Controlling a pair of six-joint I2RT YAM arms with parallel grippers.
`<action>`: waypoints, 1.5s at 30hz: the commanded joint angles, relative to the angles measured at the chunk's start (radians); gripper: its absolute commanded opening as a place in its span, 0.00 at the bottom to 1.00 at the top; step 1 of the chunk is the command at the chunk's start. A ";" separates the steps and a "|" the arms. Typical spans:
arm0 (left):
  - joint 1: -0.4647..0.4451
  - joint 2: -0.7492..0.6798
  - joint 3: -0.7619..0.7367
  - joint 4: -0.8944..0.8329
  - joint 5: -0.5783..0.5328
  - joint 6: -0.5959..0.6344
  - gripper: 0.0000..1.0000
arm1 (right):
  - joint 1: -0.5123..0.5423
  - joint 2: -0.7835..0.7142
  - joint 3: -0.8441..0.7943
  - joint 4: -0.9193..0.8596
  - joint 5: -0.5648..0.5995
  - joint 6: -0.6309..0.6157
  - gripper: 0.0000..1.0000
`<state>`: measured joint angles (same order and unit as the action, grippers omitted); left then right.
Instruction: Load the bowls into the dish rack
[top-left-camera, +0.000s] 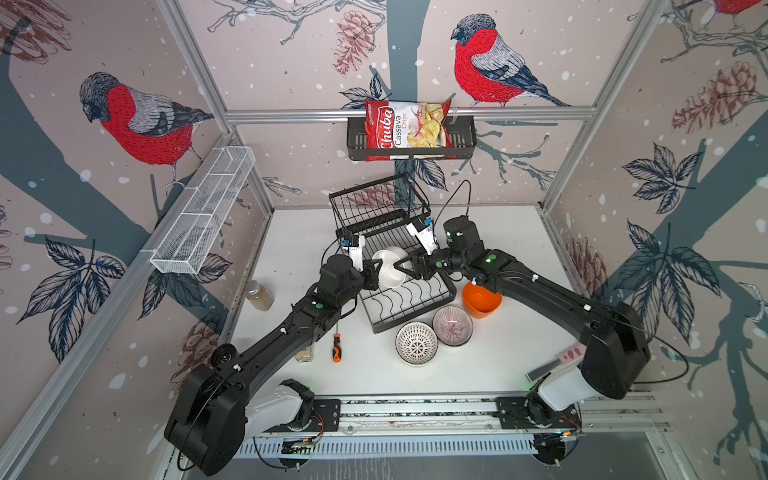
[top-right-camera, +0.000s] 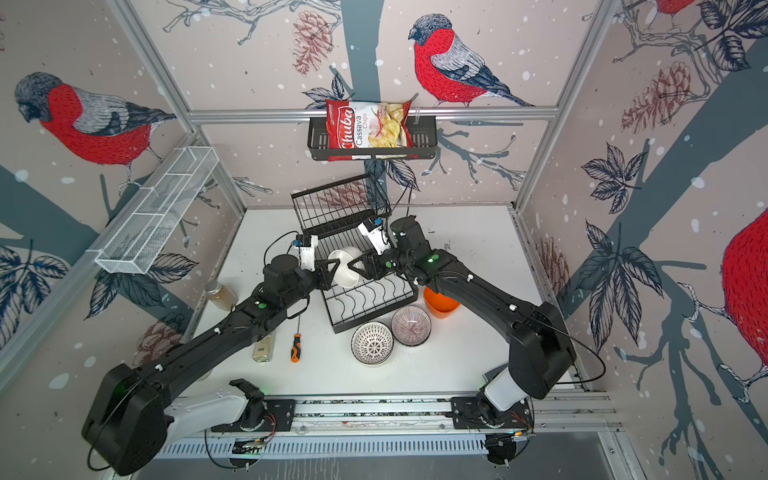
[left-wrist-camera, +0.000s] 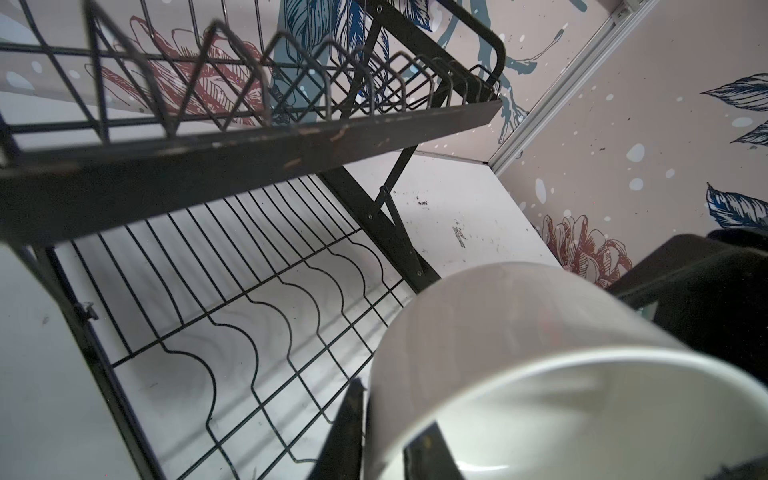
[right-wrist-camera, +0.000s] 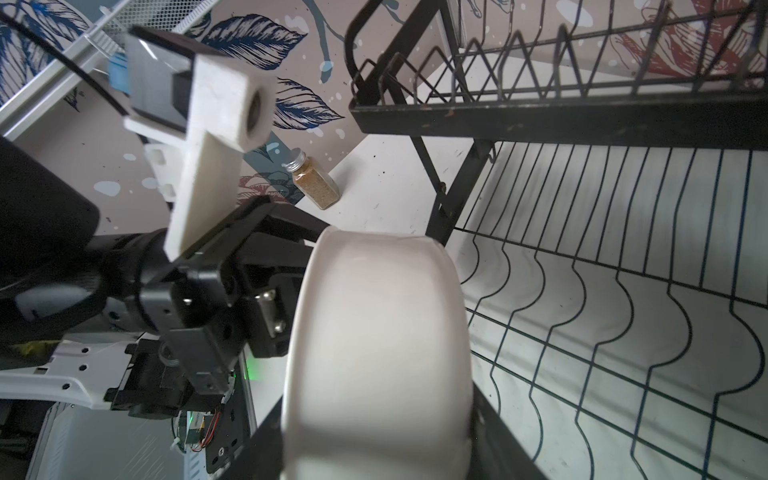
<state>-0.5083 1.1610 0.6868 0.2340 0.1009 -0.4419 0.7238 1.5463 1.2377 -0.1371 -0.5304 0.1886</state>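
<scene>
So the white bowl (top-left-camera: 388, 276) is tipped on its side over the lower tray of the rack (top-left-camera: 409, 301), between both arms. The right tool (top-left-camera: 402, 268) is clamped across its body. The left tool (top-left-camera: 376, 266) straddles the rim, but I can't tell if it's actually gripping.

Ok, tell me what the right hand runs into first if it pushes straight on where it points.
The white bowl, sitting between the right hand's fingers above the dish rack's lower tray. Just behind the bowl, the left hand faces it, likely next.
</scene>
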 joint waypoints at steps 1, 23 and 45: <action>0.003 0.002 0.007 0.058 0.002 -0.006 0.30 | 0.000 0.008 0.013 0.033 0.035 -0.002 0.39; 0.006 -0.038 0.024 -0.241 -0.258 -0.063 0.82 | 0.056 0.221 0.128 0.019 0.530 -0.280 0.36; 0.005 0.115 -0.039 -0.353 -0.312 -0.142 0.83 | 0.138 0.365 0.121 0.317 0.904 -0.629 0.39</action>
<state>-0.5037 1.2602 0.6559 -0.1215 -0.2276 -0.5541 0.8577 1.9049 1.3548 0.0505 0.3042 -0.3679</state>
